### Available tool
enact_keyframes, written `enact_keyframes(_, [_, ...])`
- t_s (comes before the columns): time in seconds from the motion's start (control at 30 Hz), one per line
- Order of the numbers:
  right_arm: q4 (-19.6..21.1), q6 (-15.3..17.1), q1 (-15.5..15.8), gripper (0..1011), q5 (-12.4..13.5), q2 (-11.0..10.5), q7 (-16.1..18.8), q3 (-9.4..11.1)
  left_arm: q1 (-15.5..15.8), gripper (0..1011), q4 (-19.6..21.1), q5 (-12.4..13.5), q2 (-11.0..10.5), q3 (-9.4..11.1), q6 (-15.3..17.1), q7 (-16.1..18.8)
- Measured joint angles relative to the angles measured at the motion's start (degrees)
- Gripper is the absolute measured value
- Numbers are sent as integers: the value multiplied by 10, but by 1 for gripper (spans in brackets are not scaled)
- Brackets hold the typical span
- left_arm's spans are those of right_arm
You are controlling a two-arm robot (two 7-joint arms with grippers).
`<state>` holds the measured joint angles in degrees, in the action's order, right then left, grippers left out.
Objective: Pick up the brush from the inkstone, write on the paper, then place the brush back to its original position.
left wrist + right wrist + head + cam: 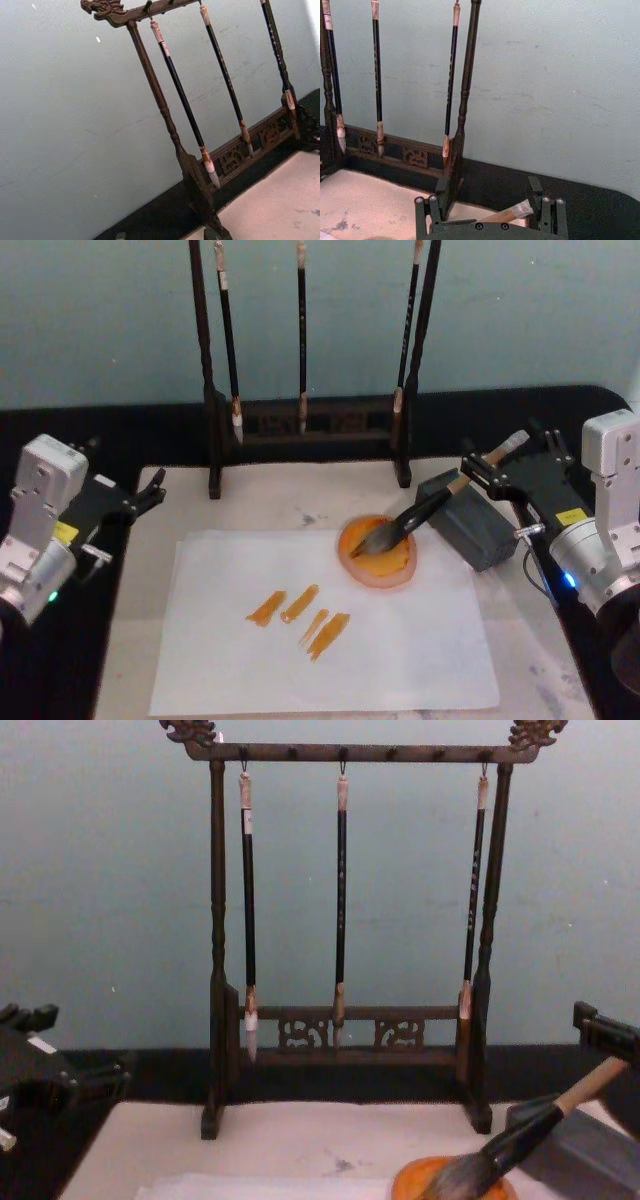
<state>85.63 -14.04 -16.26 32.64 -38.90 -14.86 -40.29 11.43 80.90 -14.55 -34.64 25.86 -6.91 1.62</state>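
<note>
Brush resting in the inkstone, right pincer spread open around its handle end.

The brush (pixel 425 512) lies tilted, its bristles in the orange inkstone (pixel 378 550) and its black section propped on a grey block (pixel 470 520); the whitish handle end reaches between the spread fingers of the right pincer (pixel 508 462), which do not press on it. The inkstone sits on the far right corner of the paper (pixel 400 640), which carries four orange strokes (pixel 300 618). The left pincer (pixel 150 490) hovers at the worktop's left edge, empty, fingers fully parted. Three slim brushes hang on the rack (pixel 305 425) behind.
</note>
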Motion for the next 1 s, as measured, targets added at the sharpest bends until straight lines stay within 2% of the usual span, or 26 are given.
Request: enact_keyframes(1.0, [0, 0, 0, 1000, 0, 0, 0, 0, 0, 1010, 0, 0, 0, 0, 0, 0])
